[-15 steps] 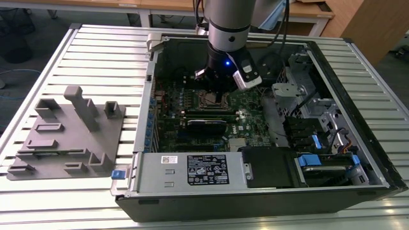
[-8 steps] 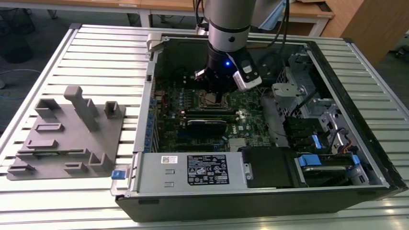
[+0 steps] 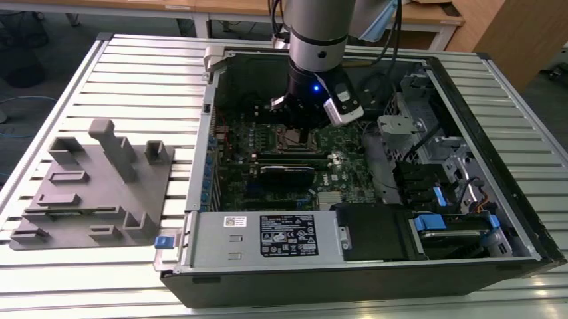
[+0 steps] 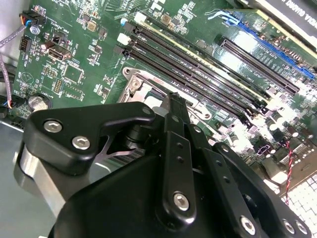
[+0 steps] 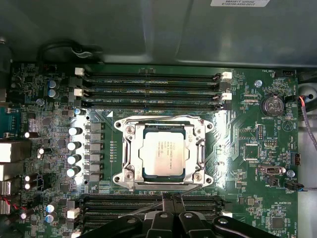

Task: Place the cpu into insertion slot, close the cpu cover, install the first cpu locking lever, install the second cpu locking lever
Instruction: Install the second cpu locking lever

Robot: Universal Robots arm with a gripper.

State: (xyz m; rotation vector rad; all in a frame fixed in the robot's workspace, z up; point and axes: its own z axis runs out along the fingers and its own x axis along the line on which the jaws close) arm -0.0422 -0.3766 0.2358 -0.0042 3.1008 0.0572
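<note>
One open computer case (image 3: 373, 266) lies on its side on the ribbed metal surface (image 3: 133, 73), and the arm (image 3: 320, 40) reaches straight down into it. Beside the case, toward the exterior view's left, sits a grey moulded fixture (image 3: 89, 186), well apart from the action. Inside, the green motherboard (image 5: 257, 148) spreads out flat, with long black memory slots (image 5: 148, 89) running on either side of the socket area.

And there's the insertion slot (image 5: 163, 151), square, framed in shiny metal. The cpu cover (image 5: 130, 148) is down flat around it, its cut-out centre showing the chip. The cpu (image 5: 163, 156) is seated in the slot, lying flat with its dull silvery top facing up; it's square, so no real long axis, and its edges sit parallel to the memory slots.

The pincer (image 5: 171, 198) hovers low just beside the socket, at the edge nearest the lower bank of memory slots. In the first wrist view its fingertips (image 5: 166, 199) look pressed close together with nothing between them. In the second wrist view the black pincer body (image 4: 173, 188) blocks most of the socket, its tips sitting right at the metal frame (image 4: 133, 87).
</note>
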